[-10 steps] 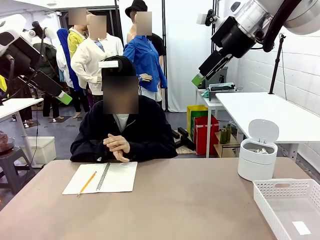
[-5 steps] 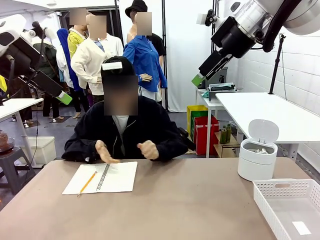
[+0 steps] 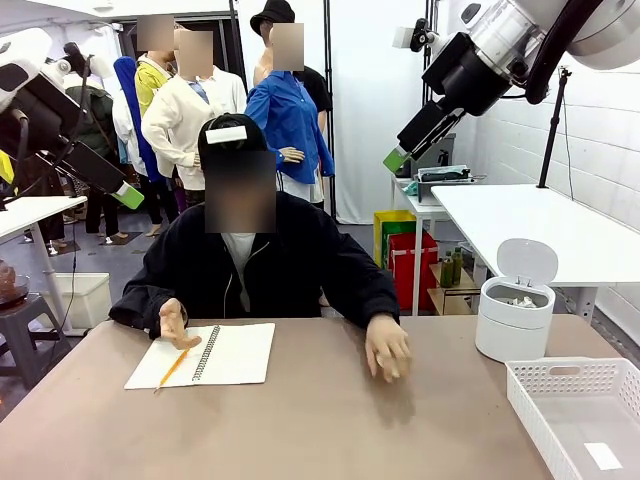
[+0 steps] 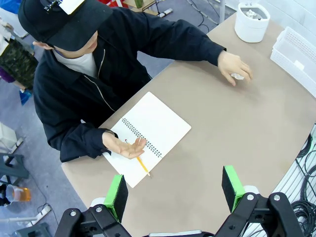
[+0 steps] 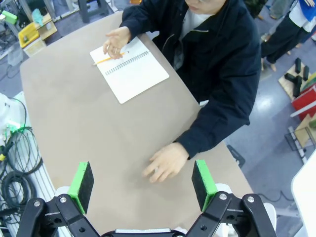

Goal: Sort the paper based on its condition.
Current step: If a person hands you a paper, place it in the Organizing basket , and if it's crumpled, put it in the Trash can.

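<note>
Paper, seemingly one crumpled lump (image 4: 238, 76), is lying under the person's hand (image 4: 235, 66), near the bin (image 3: 512, 335) but apart from it. The left gripper (image 4: 175, 190) and the right gripper (image 5: 142, 182) are hovering high, jaws spread, pinching nothing. Sorting is only beginning, I judge: once that hand is clearing away, the right gripper, nearer the bin, is needing to descend onto the lump.

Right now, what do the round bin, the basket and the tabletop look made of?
Round bin: white plastic by the look, smooth, slight sheen, moulded flip lid. Basket: white plastic, moulded lattice walls. Tabletop: tan, matte, uniform; probably laminate, not certain.
</note>
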Tool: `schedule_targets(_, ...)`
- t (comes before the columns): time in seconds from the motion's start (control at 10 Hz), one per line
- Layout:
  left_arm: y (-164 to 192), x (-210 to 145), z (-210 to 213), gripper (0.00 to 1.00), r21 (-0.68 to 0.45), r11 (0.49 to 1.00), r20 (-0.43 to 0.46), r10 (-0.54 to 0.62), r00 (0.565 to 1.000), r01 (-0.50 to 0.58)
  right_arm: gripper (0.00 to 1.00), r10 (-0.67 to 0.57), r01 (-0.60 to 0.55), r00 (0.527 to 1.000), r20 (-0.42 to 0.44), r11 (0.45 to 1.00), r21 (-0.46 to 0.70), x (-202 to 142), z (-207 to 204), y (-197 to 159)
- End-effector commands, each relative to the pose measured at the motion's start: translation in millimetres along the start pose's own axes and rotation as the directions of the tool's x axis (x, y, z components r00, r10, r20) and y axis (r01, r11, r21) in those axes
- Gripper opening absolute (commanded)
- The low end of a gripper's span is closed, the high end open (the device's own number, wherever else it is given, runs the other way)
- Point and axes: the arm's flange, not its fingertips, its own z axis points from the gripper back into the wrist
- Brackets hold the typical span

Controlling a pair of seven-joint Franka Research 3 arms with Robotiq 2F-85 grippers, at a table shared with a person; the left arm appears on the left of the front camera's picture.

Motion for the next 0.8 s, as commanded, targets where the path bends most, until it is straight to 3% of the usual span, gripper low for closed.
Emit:
schedule_targets(0.0, 1.1, -0.4, 1.0, 1.00, -0.001, 1.000, 0.003, 0.003, 1.000, -0.003, 1.00, -0.002, 0.002, 1.000, -0.004, 1.000, 0.001, 2.0, -0.6, -0.9)
schedule_targets(0.7, 1.1, -0.4, 1.0, 1.00, -0.001, 1.000, 0.003, 0.003, 1.000, -0.003, 1.00, -0.002, 0.002, 1.000, -0.004, 1.000, 0.001, 2.0, -0.6, -0.9)
